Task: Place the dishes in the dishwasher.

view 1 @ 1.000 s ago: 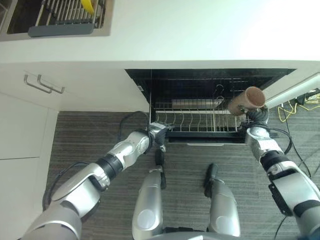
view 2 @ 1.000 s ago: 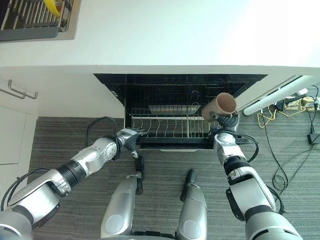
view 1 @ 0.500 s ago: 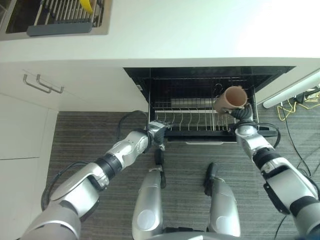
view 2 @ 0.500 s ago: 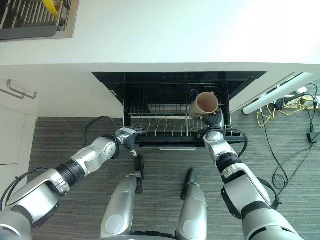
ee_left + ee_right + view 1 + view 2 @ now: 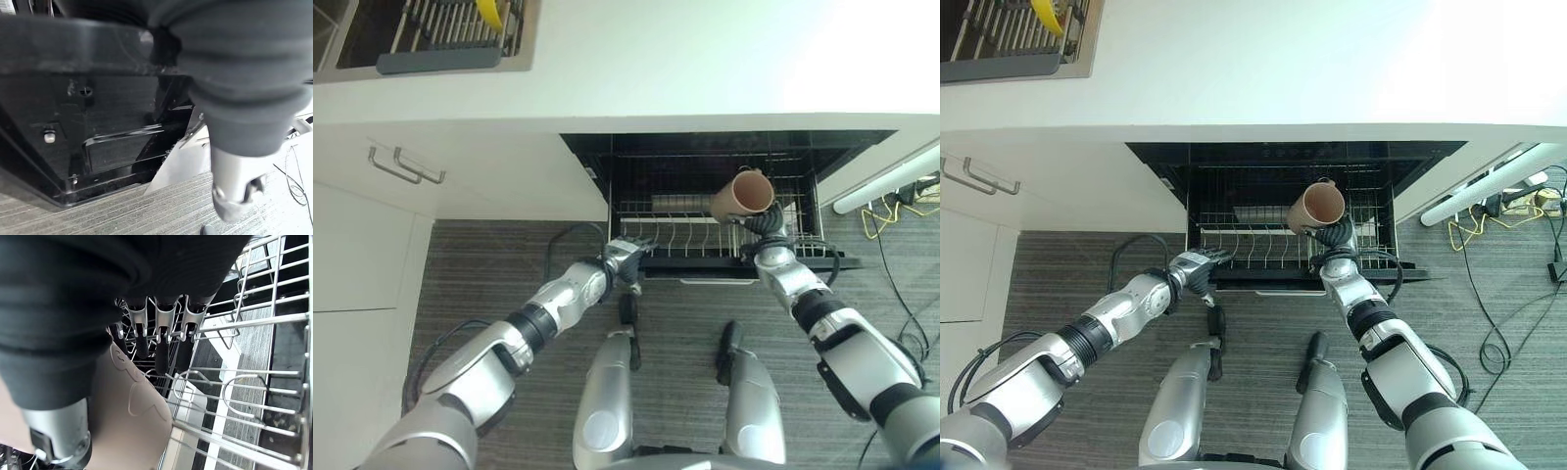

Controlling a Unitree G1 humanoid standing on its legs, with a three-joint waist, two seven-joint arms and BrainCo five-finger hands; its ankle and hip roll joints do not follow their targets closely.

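Since a second ago the right robot hand has carried the cup leftward, from beside the open door's right end to above the middle of the rack. Its fingers and thumb are wrapped round the cup's body, open mouth tilted up toward the camera. The left robot hand rests at the rack's front left corner; whether its fingers are curled round the rail I cannot tell.

The cup looks like a stiff, light, tan tumbler with a smooth, shallowly embossed wall, so it may slip if the hold loosens, and if ceramic it would chip against the wire. A wrap round the mid-body seems the right hold; lower it gently between the tines. A yellow item sits in the drainer on the tabletop.
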